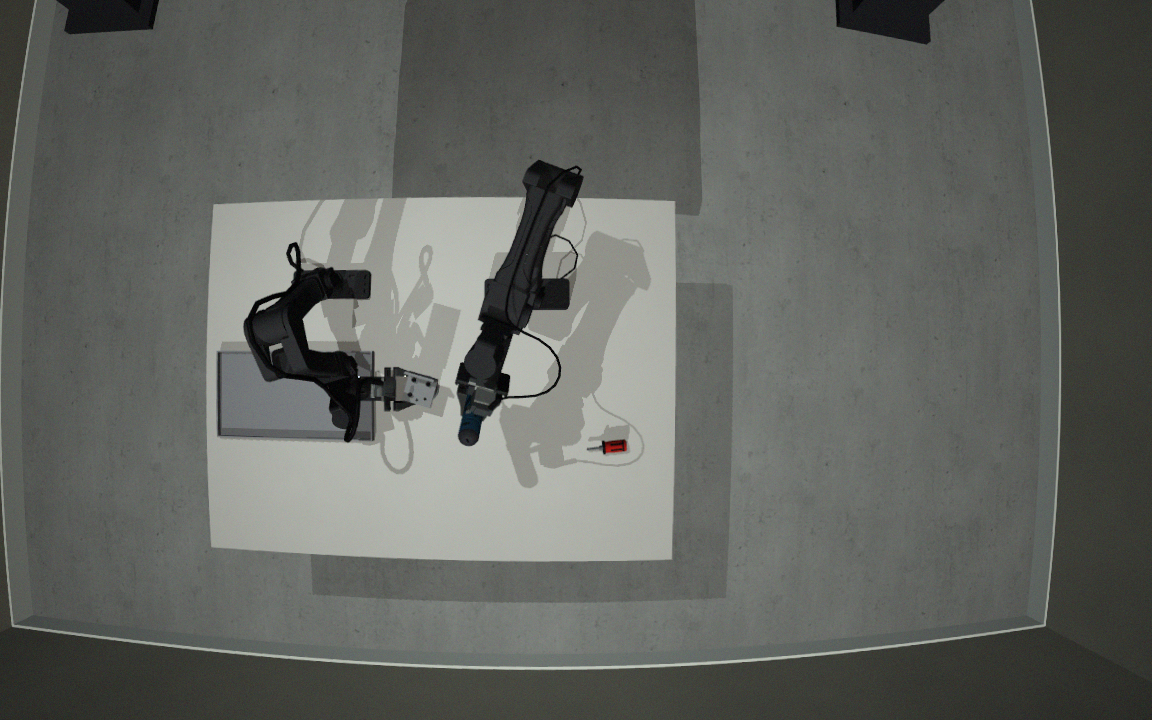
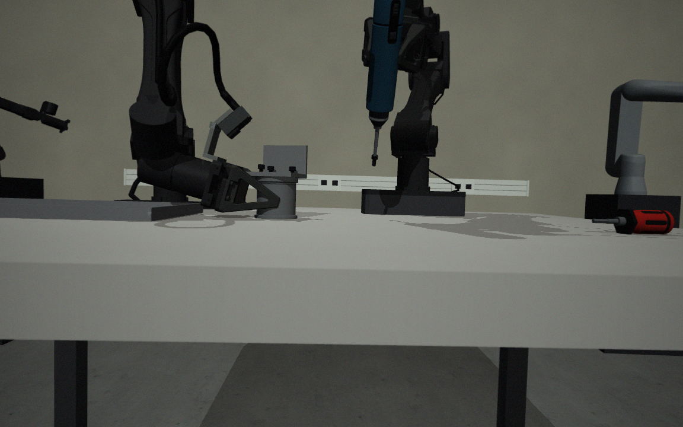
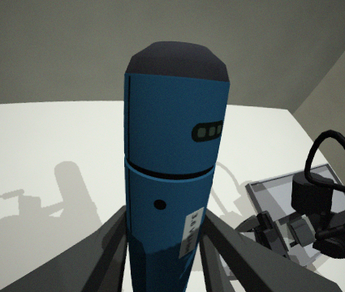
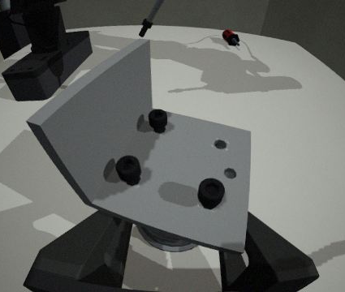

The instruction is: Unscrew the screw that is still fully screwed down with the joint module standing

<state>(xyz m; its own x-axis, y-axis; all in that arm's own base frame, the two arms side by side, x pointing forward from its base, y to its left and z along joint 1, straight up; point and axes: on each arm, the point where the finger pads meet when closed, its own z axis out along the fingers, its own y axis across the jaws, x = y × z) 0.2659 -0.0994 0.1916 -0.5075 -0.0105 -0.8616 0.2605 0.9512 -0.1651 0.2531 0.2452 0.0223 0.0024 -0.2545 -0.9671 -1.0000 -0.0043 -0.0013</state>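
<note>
The joint module (image 2: 280,198) stands upright on the table, with its grey L-shaped bracket (image 2: 284,158) (image 4: 99,109) on top. Three black screws (image 4: 157,119) (image 4: 128,168) (image 4: 211,191) stand in the bracket's flat plate, and I cannot tell which sits lowest. My right gripper (image 1: 388,391) (image 2: 259,198) (image 4: 172,264) grips the module's round body low down. My left gripper (image 1: 482,398) (image 3: 164,214) is shut on the blue electric screwdriver (image 1: 471,428) (image 2: 381,63) (image 3: 172,162) and holds it upright. Its bit tip (image 2: 373,157) (image 4: 148,24) hangs in the air beside the module, clear of the bracket.
A red-handled hand screwdriver (image 1: 613,445) (image 2: 646,220) (image 4: 230,36) lies near the table's edge. A flat grey tray (image 1: 276,407) (image 2: 68,208) (image 3: 278,195) lies under the right arm. The left arm's dark base (image 2: 412,201) (image 4: 38,69) stands well off from the module, behind it and to the right.
</note>
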